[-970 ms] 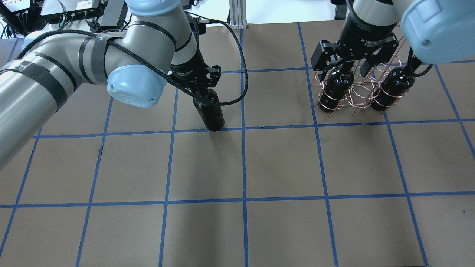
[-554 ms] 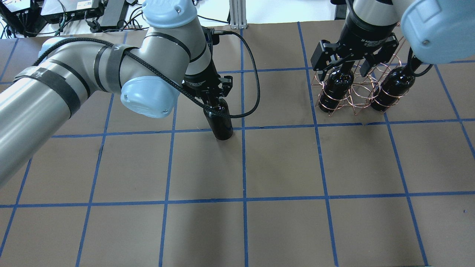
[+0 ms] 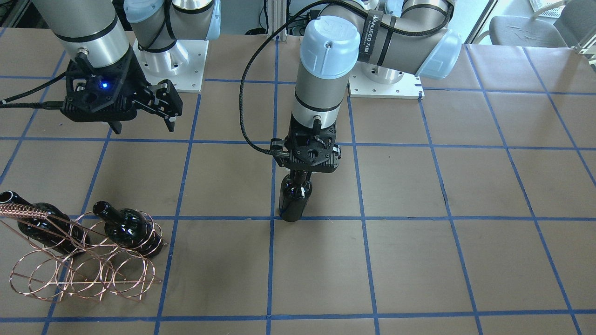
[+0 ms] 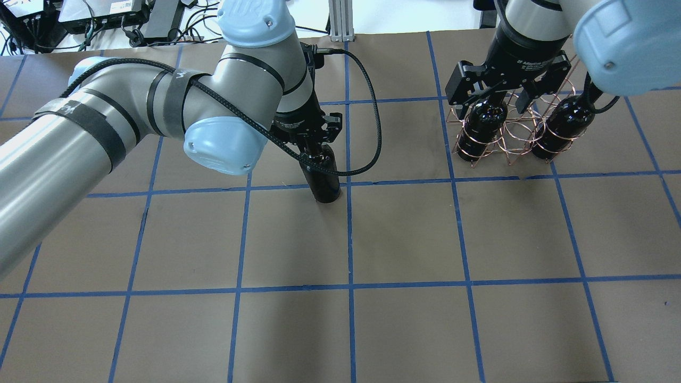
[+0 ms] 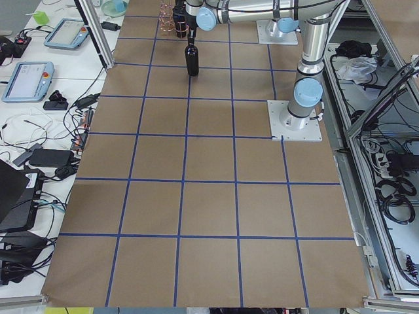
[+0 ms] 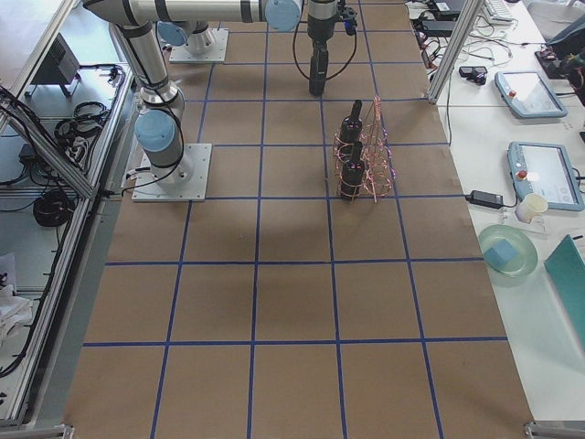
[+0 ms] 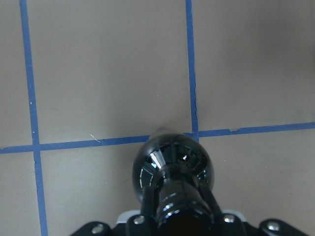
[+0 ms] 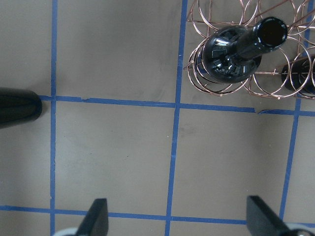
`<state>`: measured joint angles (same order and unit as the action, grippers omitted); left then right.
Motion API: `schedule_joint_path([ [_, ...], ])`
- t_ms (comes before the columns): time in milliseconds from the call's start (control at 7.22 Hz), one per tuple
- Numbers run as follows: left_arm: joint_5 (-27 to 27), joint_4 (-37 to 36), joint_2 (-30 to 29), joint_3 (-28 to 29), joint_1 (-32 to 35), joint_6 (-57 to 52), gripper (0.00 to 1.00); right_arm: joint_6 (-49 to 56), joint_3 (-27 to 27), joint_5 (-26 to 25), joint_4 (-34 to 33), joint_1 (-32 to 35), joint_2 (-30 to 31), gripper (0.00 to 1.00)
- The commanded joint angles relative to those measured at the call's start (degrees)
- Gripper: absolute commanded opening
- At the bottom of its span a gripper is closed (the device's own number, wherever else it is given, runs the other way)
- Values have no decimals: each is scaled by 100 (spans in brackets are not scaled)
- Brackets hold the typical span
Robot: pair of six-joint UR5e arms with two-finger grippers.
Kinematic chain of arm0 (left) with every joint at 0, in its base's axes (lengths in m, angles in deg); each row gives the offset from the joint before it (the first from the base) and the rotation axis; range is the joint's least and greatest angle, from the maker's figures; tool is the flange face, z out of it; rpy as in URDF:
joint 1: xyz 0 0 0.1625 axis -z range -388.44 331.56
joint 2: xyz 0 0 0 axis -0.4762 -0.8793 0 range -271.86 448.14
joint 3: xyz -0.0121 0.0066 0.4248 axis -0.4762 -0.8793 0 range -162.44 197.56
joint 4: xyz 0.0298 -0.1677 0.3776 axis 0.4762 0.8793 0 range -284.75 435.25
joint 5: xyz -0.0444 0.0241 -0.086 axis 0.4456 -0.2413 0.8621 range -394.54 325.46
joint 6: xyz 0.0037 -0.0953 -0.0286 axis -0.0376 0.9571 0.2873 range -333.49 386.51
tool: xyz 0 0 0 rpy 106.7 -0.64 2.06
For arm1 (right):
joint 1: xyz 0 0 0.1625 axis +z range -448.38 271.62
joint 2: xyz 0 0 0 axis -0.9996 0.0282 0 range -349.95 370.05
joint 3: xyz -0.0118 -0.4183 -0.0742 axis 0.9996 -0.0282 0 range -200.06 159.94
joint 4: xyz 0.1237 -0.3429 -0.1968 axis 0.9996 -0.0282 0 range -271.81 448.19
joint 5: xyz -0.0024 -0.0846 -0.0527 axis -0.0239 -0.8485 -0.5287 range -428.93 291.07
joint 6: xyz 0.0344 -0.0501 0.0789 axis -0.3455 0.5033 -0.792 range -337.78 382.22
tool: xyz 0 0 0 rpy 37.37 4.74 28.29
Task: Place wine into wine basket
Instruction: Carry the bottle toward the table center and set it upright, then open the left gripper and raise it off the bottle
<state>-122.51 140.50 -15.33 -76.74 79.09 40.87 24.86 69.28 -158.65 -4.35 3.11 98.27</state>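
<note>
My left gripper (image 4: pixel 313 142) is shut on the neck of a near-black wine bottle (image 4: pixel 324 181) and holds it upright near the table's middle, by a blue tape crossing. The bottle also shows in the front view (image 3: pixel 292 201) and the left wrist view (image 7: pixel 172 169). I cannot tell whether its base touches the table. The copper wire wine basket (image 4: pixel 515 139) stands at the far right with two identical bottles (image 4: pixel 479 130) (image 4: pixel 563 126) in its outer rings; the middle rings hold nothing. My right gripper (image 4: pixel 490 100) is open and empty above the basket's left bottle (image 8: pixel 231 54).
The brown table cover carries a grid of blue tape (image 4: pixel 350 239). The arm bases (image 3: pixel 384 81) stand at the robot's side. Cables and electronics (image 4: pixel 106 16) lie beyond the far left edge. About one grid square lies between the held bottle and the basket.
My left arm has carried the bottle to the right, toward the basket, keeping it upright. The right gripper and the basket have stayed still.
</note>
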Motion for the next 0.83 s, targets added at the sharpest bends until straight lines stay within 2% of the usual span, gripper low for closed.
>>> schedule_joint_path([
  [0,-19,92,-6,-18,23,21,100,0,4,-1,0,0,2,100],
  [554,69,260,327,122,-100,75,100,-9,4,-1,0,0,2,100],
  [693,43,599,449,314,-152,66,100,-26,4,25,-9,9,2,100],
])
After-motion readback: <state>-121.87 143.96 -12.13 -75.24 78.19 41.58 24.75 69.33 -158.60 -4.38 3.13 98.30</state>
